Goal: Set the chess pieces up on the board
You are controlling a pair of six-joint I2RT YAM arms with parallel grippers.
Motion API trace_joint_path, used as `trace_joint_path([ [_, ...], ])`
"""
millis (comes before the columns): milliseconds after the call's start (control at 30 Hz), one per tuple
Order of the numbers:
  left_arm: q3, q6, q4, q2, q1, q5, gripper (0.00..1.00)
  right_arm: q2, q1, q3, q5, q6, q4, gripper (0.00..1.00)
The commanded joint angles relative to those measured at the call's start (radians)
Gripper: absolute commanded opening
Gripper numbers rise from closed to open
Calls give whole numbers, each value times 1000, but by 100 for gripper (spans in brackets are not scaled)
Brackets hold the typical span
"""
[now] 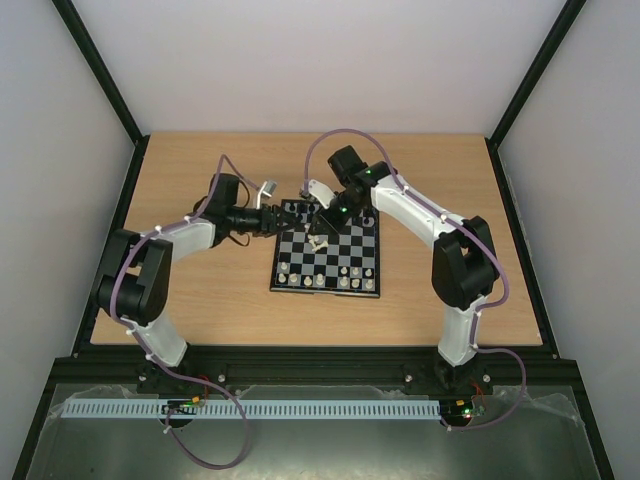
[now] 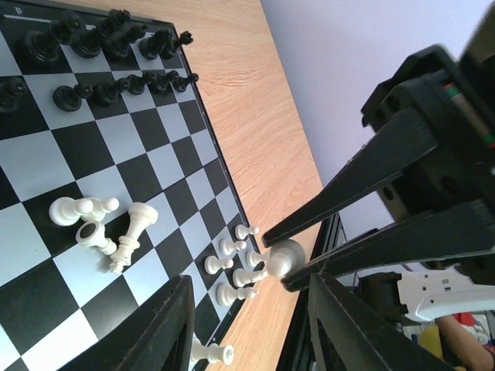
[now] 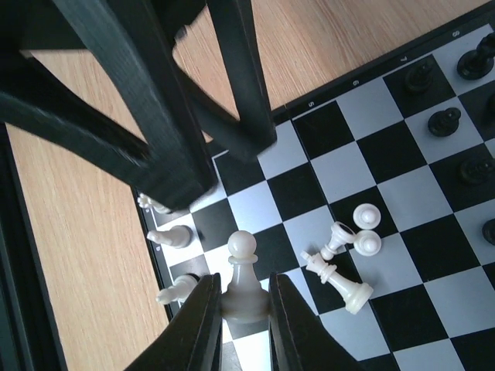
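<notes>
The board point(image 1: 365, 290) lies mid-table. Black chess pieces point(image 2: 100, 46) stand in two rows at its far side, also in the right wrist view point(image 3: 445, 120). White pawns point(image 2: 232, 267) stand along the near edge. A few white pieces point(image 3: 348, 255) lie or stand loose mid-board. My right gripper point(image 3: 241, 297) is shut on a white pawn point(image 3: 244, 286) by its base, above the board's far-left squares; it also shows in the left wrist view point(image 2: 284, 257). My left gripper point(image 2: 247, 290) is open and empty, close beside the right gripper, over the board's left part.
The wooden table point(image 1: 200, 290) surrounds the board. Black frame rails point(image 1: 100, 75) and pale walls enclose it. A white slotted strip point(image 1: 300, 409) runs along the front in front of the arm bases. Both arms reach in over the board's far-left part.
</notes>
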Motion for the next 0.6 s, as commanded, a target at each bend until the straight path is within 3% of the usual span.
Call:
trace_joint_path([
  [0, 21, -24, 28, 41, -21, 37, 42, -16, 2, 39, -43, 25, -22, 12],
  [567, 88, 6, 50, 101, -87, 133, 25, 2, 2, 34, -40, 27, -10, 12],
])
